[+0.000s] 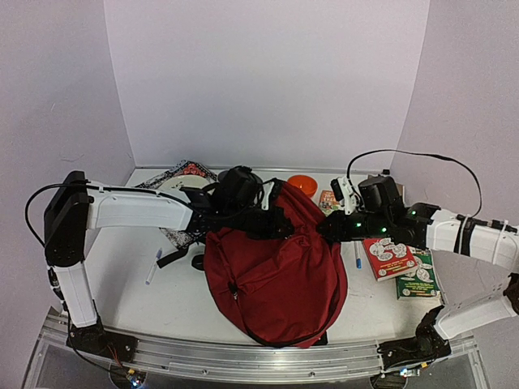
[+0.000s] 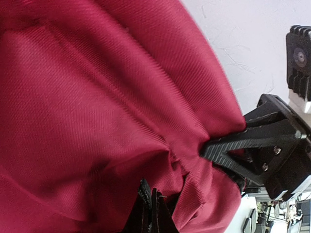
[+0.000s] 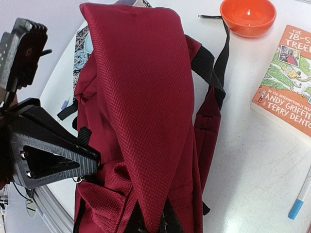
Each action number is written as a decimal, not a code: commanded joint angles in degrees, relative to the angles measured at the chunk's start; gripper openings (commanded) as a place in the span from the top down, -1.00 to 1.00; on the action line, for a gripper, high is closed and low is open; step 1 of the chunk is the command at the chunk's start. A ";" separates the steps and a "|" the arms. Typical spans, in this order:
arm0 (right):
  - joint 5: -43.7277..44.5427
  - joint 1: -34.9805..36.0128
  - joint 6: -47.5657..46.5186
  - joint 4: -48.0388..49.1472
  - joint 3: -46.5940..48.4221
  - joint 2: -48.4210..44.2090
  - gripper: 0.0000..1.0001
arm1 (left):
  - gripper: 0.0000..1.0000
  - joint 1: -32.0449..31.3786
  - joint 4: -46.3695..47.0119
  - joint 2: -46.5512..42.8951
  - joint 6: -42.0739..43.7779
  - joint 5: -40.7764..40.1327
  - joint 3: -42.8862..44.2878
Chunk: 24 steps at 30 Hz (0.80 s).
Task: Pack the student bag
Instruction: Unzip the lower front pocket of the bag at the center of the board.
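Status: student bag [image 1: 276, 267] lies mid-bench, bottom at the near edge, long axis running near-to-far and leaning slightly right, top end pointing at the far edge. Both arms are on that top end, one per side. Left jaws are pinched tight on a fold of red fabric at the bag's far-left shoulder; right jaws are clamped on the fabric edge at its far-right shoulder, beside the black strap [image 3: 214, 63]. So the bag hangs between the two grips, mouth region between them. I judge the next move to be pulling the two grips apart or up to open the top. Can't tell from any view whether the zip is open. Loose stuff sits mostly on the right: blue-capped marker [image 1: 358, 255] and red book [image 1: 389, 258] just past the bag's right flank, so the right arm is nearer. Further back, orange book [image 3: 286, 82], then orange bowl [image 1: 302, 183] at the far edge.
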 commanded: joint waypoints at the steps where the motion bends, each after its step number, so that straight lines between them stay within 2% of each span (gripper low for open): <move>1: 3.49 -0.76 1.13 0.25 2.90 -0.55 1.00 | 1.00 0.11 0.80 -2.50 0.70 -1.98 -2.27; 15: 3.90 -4.58 3.88 0.07 0.14 0.31 1.00 | 1.00 1.60 1.26 -3.76 1.04 -9.31 -11.28; 24: 1.28 -8.81 3.63 1.90 -2.29 1.48 1.00 | 1.00 2.51 0.45 -8.28 2.36 -13.75 -18.43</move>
